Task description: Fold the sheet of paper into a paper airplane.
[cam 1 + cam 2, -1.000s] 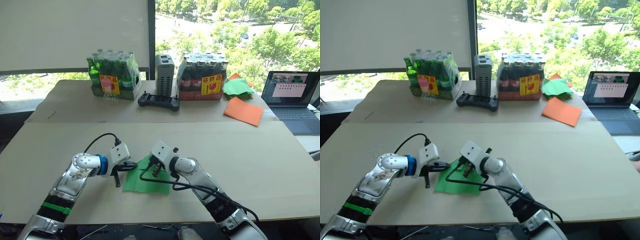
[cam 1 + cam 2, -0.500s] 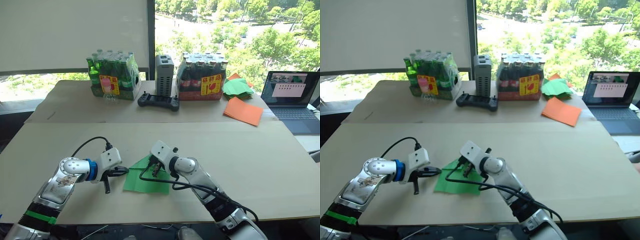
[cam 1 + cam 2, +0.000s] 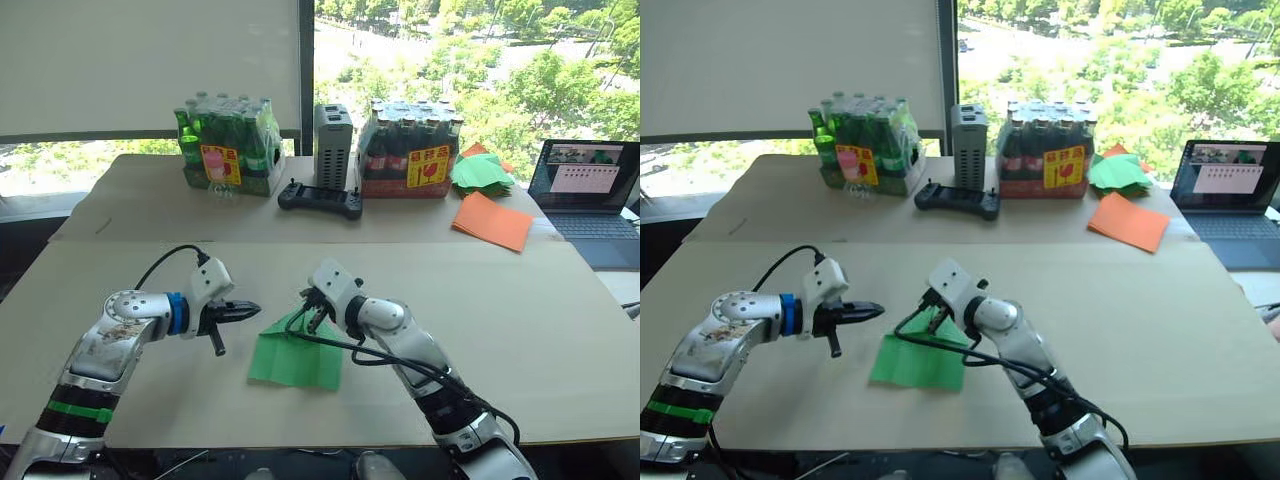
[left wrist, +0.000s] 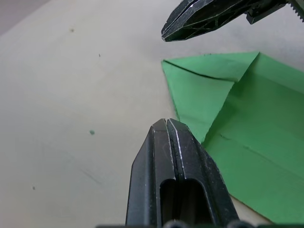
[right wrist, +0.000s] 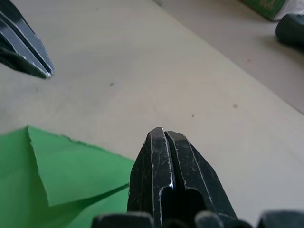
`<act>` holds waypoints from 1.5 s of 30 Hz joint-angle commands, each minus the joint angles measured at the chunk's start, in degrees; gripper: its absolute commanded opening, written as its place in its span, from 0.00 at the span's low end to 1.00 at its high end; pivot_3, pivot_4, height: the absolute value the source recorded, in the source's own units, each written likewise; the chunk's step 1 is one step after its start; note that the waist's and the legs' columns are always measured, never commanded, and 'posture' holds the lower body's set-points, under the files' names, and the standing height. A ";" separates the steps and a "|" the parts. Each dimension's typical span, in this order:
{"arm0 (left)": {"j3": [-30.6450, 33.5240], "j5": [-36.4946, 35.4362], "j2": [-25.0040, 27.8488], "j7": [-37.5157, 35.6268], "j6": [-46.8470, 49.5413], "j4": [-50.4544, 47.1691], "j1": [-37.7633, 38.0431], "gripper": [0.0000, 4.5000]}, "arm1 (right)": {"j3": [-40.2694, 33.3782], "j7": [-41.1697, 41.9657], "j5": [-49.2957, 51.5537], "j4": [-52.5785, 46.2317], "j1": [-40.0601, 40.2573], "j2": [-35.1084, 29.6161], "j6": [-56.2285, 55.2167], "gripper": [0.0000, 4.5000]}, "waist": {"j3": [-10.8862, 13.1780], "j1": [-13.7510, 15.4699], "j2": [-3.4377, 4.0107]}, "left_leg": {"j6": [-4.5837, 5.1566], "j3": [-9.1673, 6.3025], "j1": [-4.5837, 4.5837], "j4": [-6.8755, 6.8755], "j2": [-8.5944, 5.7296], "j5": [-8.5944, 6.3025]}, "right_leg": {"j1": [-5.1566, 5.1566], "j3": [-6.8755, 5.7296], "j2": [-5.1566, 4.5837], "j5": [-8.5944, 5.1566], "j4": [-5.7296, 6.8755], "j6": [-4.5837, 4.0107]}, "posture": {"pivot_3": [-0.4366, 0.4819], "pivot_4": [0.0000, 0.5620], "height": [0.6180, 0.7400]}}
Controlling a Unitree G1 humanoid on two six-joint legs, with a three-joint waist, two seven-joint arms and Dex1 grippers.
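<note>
The bright green sheet of paper [image 3: 296, 358] lies flat on the near table, with both far corners folded in to meet in a point [image 4: 209, 90]. My left gripper [image 3: 252, 308] is shut and empty. It points at the sheet's far left side from the left and stops a short way off it. My right gripper [image 3: 311, 312] is also shut, and its tips hover just over the folded far point [image 5: 71, 171]. In the wrist views each shut pair of fingers faces the other across that point.
On the far table stand a pack of green bottles [image 3: 225, 142], a grey box [image 3: 333, 145], a pack of dark bottles [image 3: 410, 150] and a black controller [image 3: 320, 200]. A heap of green folded papers [image 3: 480, 172], orange sheets [image 3: 490, 220] and a laptop [image 3: 590, 190] sit far right.
My left gripper has drawn back to the left from the sheet's left edge and lifted a little. The right gripper has stayed at the far point. The camera view has shifted slightly.
</note>
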 commanded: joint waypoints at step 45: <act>-11.51 8.93 -8.68 -0.46 -10.91 8.86 1.56 0.00 | -3.60 7.16 14.98 -19.77 16.52 -14.00 5.54 0.00 | -0.02 1.18 -0.01 | 0.01 0.04 0.34 0.01 -0.01 -0.01 | 0.42 0.01 0.01 -0.05 -0.04 0.08 | 0.48 0.27 1.00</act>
